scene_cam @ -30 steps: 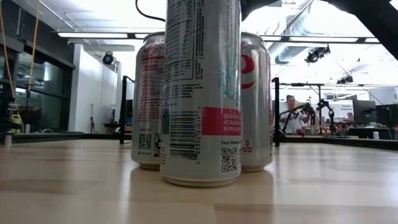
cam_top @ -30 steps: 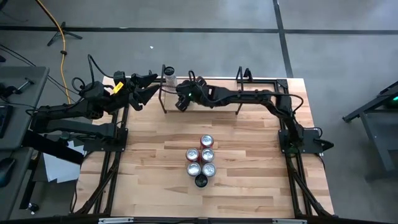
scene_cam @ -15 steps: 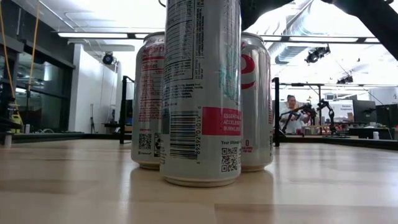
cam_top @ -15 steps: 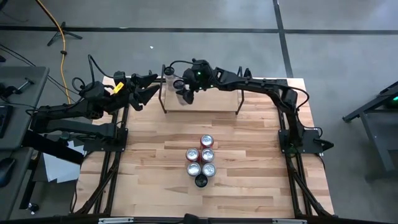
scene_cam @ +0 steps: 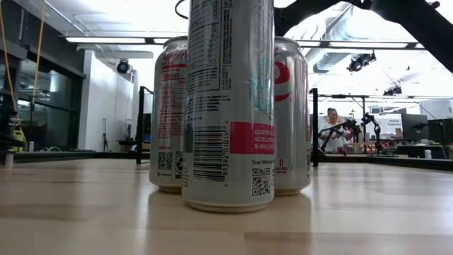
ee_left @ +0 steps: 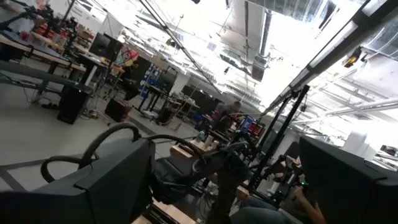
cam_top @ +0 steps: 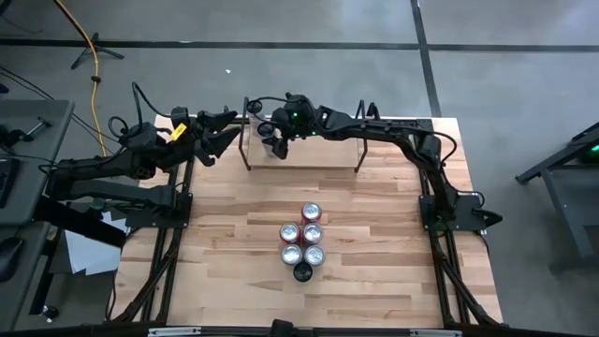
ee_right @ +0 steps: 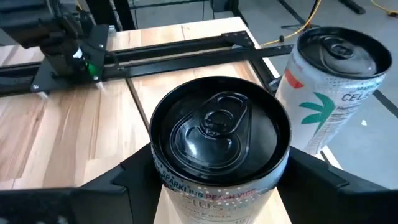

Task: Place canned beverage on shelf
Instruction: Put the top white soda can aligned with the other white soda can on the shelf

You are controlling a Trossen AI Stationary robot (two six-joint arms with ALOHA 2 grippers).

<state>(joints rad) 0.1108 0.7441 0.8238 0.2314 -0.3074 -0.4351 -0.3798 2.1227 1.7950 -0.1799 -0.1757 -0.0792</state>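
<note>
The shelf (cam_top: 323, 155) stands at the table's far edge, a pale plank between black rod uprights. My right gripper (cam_top: 273, 140) is over its left end, shut on a black-topped canned beverage (ee_right: 217, 130). A white can with a green palm print (ee_right: 329, 87) stands upright close beside it, at the shelf's far left corner. My left gripper (cam_top: 225, 131) hangs open in the air at the table's far left, left of the shelf, touching nothing. My right gripper pinches the black-topped can's side wall (ee_right: 163, 169), just below the top rim, between its two fingers (ee_right: 130, 177), one on each side. The fingers come slanting down from the table's right. The can stands upright, top up; the can itself hides whether its bottom rests on the plank.
Several more cans (cam_top: 303, 241) stand in a tight cluster at the table's middle, filling the low view (scene_cam: 230, 106). The shelf's black uprights (cam_top: 247, 140) stand close to the held can. A person shows far off in the room behind the table (scene_cam: 330, 127).
My right gripper has swung with the can along the shelf toward the table's left and far edge, closer to the white can, and its wrist has turned. The can has come with it and now shows its top upward.
</note>
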